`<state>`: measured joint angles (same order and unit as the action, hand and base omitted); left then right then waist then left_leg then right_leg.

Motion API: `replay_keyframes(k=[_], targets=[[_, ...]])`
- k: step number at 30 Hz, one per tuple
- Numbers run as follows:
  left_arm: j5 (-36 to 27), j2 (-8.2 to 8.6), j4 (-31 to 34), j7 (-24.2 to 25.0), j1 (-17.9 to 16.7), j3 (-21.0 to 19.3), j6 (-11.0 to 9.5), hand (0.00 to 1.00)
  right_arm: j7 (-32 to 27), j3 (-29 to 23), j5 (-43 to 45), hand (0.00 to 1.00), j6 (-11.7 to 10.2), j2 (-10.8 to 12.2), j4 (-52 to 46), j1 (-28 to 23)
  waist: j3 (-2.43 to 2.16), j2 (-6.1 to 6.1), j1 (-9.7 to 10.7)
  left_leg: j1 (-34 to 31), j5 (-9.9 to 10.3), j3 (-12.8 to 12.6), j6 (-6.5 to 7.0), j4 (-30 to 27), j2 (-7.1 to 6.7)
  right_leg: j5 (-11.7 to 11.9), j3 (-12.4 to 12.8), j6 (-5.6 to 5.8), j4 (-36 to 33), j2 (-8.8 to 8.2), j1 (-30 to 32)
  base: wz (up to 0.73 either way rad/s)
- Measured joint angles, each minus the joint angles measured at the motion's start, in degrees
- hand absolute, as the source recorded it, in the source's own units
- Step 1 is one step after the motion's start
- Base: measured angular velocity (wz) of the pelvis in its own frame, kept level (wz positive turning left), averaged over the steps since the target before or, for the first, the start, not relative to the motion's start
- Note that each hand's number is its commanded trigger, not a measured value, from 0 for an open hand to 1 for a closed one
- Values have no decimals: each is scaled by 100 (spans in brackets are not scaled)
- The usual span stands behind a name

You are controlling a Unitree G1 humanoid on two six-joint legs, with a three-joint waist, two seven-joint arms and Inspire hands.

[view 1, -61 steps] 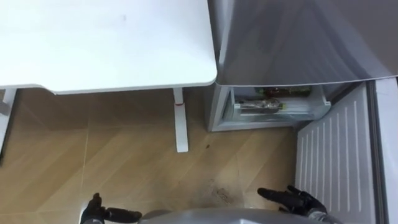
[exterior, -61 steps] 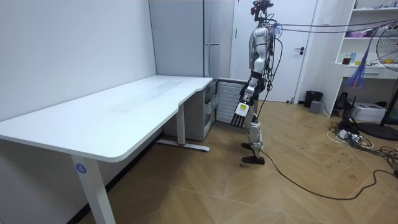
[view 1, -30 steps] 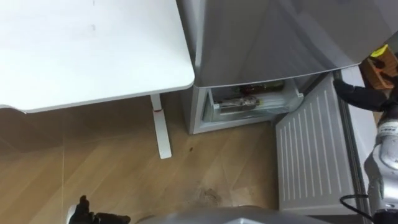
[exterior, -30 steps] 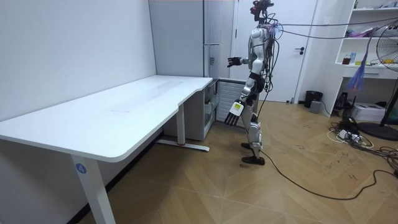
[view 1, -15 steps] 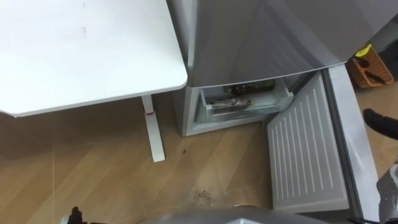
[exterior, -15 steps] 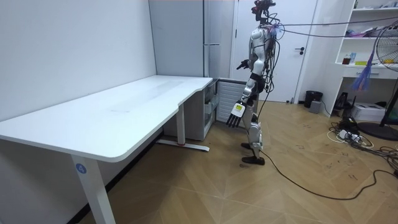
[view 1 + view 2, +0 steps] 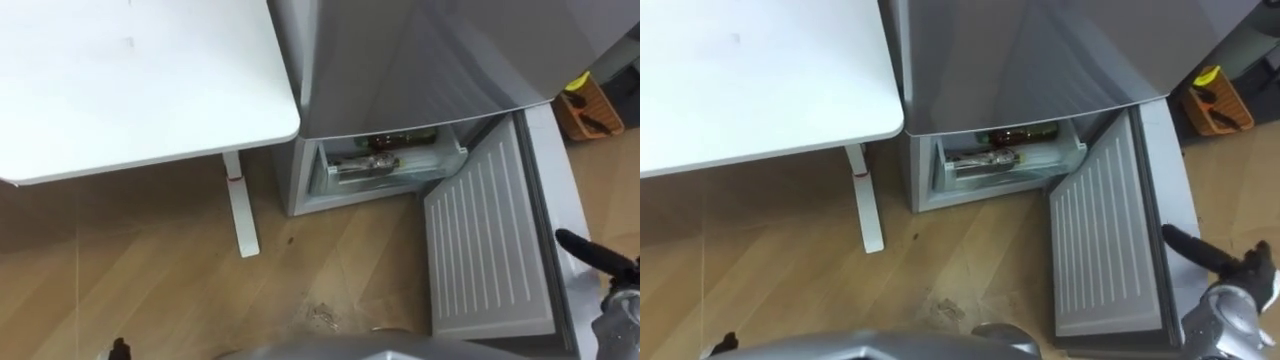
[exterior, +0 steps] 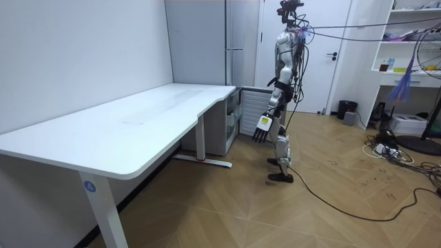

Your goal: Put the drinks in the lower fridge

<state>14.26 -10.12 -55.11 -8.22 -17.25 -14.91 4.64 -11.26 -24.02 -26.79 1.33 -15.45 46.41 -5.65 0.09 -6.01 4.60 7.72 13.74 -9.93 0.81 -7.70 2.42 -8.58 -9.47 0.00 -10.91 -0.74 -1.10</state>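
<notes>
While my right hand (image 7: pixel 600 258) is hovering open and empty, I'm guessing the drinks (image 7: pixel 372 166) are heavy and slippery; hold the middle.

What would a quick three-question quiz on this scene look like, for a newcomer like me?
1. True or false: the lower fridge door stands open.
2. Where do the drinks lie? A, on the white desk; B, inside the lower fridge compartment; C, on the floor.
3. Fill the gap: the right hand, fingers straight, holds ____.

Key: 1 true; 2 B; 3 nothing.
</notes>
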Motion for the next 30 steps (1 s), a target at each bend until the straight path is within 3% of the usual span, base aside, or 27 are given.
replay_keyframes(k=[2,7,17,23,26,28,29,30], targets=[[51,-39,24,25,-16,-95,27,0,287,13,-90,0,25,-189,237,23,6,21,-40,33,1,-24,0,9,5,1,33,-1,6,22,0,-7],[222,-35,25,145,-136,-354,177,0,806,14,-39,0,202,-372,428,103,1,56,-296,198,30,-50,-33,32,49,38,363,-50,1,116,-2,-36],[276,-15,-18,136,-140,-296,268,0,1466,11,-613,0,248,-811,1633,587,-28,117,-248,186,33,96,-29,17,28,51,274,-53,21,82,4,2],[279,-114,-16,346,-113,-278,407,0,1987,93,-1131,0,477,-903,1908,656,-50,170,-347,47,34,154,-23,-21,-9,72,279,-58,-48,81,142,-6],[263,-190,-22,436,16,-9,551,0,2004,780,-1434,0,483,-767,1627,631,-52,160,-497,-48,34,106,-22,-144,-12,113,219,-67,-96,65,232,-31],[226,-284,-193,433,299,672,721,0,1606,2332,-1542,0,466,-623,236,294,-45,156,-1029,-88,36,81,-26,-229,64,255,106,-149,-118,96,375,-118],[188,-356,-331,470,495,1157,815,0,1127,3331,-1542,0,641,-655,-1023,46,-41,139,-1240,-131,60,120,-66,-297,106,321,23,-215,-140,120,463,-121],[166,-379,-401,508,592,1395,856,0,772,3750,-1633,0,764,-630,-1541,29,-43,136,-1305,-148,72,133,-86,-326,133,342,-47,-249,-164,131,514,-103]])
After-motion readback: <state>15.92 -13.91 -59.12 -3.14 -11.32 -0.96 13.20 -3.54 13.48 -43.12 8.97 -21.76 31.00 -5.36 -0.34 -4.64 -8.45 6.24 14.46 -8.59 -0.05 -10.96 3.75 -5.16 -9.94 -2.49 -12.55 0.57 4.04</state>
